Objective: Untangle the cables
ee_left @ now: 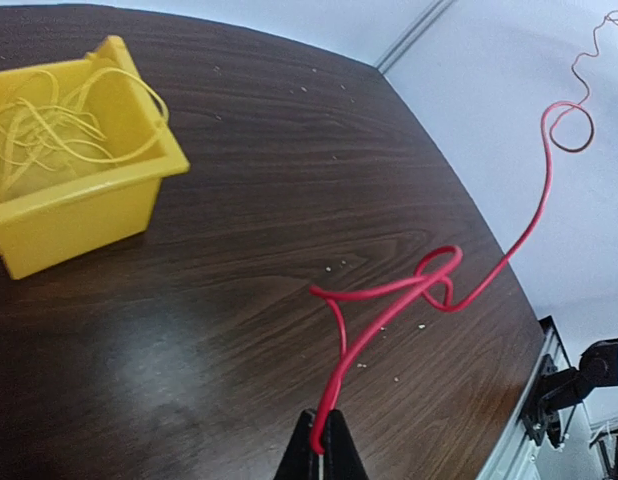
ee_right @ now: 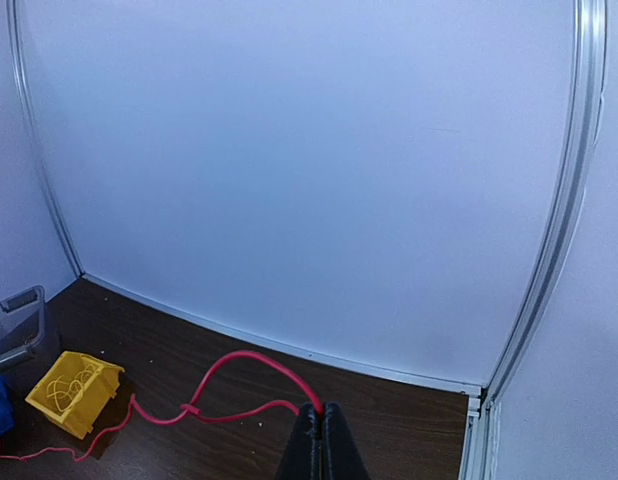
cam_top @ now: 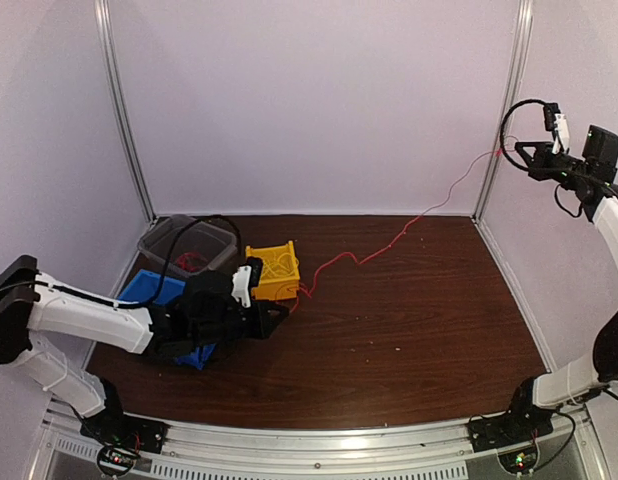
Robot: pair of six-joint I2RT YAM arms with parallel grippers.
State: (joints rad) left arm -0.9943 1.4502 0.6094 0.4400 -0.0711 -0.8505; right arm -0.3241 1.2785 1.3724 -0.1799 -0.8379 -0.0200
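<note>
A single red cable [cam_top: 409, 232] stretches from my left gripper [cam_top: 287, 308], low near the yellow bin, up to my right gripper [cam_top: 509, 150], raised high at the right wall. Both grippers are shut on its ends. In the left wrist view the red cable [ee_left: 389, 300] leaves my gripper [ee_left: 322, 445] and has a loose loop partway along. In the right wrist view it [ee_right: 239, 362] arcs from my gripper [ee_right: 320, 420] down to a small knot. Yellow cables [ee_left: 49, 125] lie in the yellow bin [ee_left: 89, 215]. More red cables [cam_top: 192, 263] lie in the clear tub. No blue cables show.
A clear tub [cam_top: 185, 244] stands at the back left, a blue bin [cam_top: 154, 292] in front of it under my left arm, and the yellow bin [cam_top: 273, 271] beside them. Walls close in the table at the back and both sides.
</note>
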